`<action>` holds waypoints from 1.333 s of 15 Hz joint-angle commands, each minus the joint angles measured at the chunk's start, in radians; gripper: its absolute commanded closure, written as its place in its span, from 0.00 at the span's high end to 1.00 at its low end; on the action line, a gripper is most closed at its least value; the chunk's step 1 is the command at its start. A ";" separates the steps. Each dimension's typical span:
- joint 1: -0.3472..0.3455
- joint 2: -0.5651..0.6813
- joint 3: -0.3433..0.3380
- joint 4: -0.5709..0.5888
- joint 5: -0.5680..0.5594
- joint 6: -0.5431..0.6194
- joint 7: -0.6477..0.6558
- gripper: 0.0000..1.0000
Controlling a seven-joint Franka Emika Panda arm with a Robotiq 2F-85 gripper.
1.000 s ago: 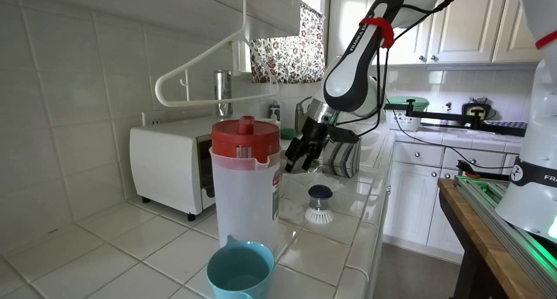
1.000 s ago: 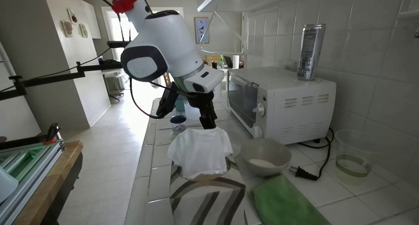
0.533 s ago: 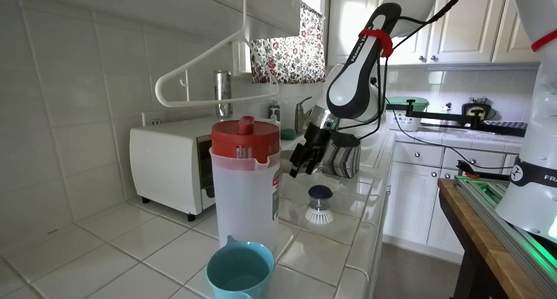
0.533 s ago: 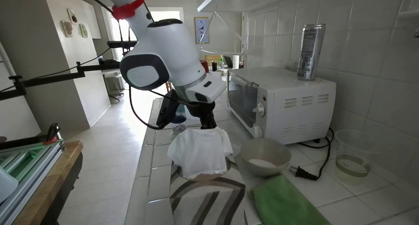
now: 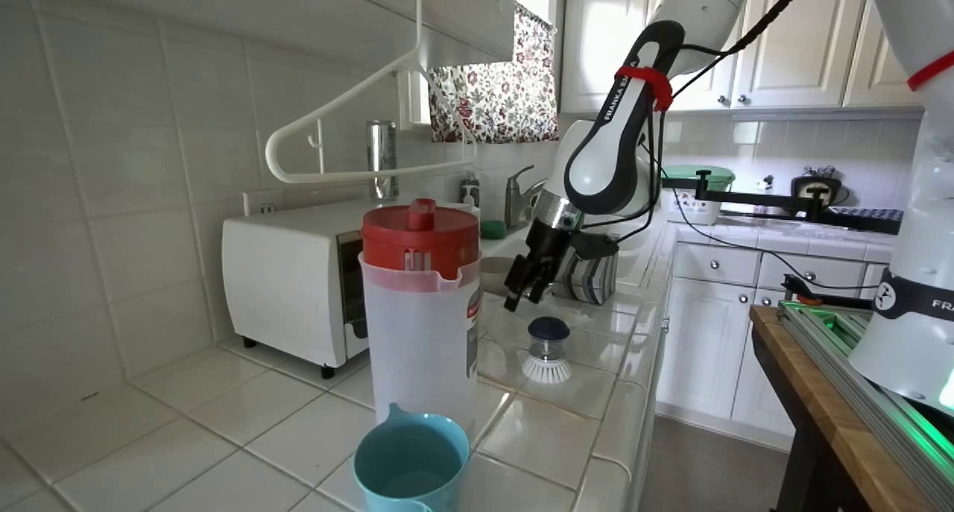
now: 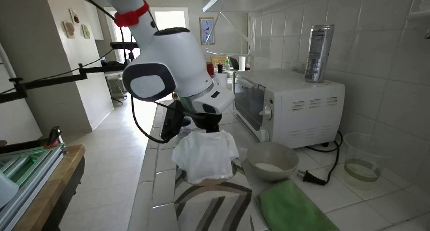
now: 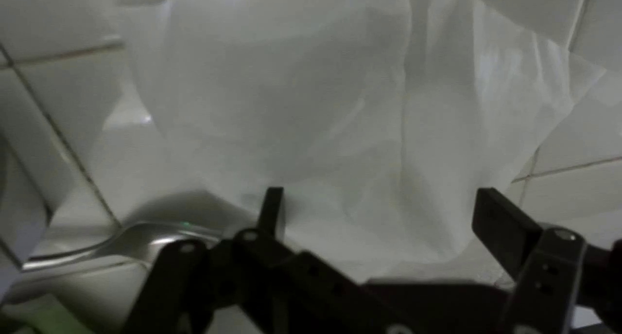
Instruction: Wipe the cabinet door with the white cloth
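White cloth [image 6: 205, 157], lower centre of frame, is judged light and limp, best pinched along its top; fingers [image 7: 506, 231] are spread apart.

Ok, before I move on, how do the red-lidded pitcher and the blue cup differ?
Height: the pitcher looks much taller than the blue cup, even though the blue cup's base runs out of frame.
Top: the pitcher wears a red lid; the blue cup is open, its inside showing.
Body: the pitcher is cloudy white, the blue cup plain turquoise.
Shared: both stand upright.
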 commanded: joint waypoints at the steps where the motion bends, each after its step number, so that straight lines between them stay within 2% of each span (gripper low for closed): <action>1: 0.007 0.027 -0.025 0.029 -0.088 0.012 0.012 1.00; 3: 0.008 0.031 -0.031 0.036 -0.114 0.010 0.016 1.00; 5: 0.010 0.034 -0.035 0.040 -0.134 0.010 0.017 0.74; 14: 0.010 0.038 -0.034 0.041 -0.159 0.008 0.023 0.04; 15: 0.011 0.038 -0.036 0.041 -0.159 0.007 0.024 0.00; 20: 0.009 0.036 -0.034 0.040 -0.159 0.005 0.023 0.00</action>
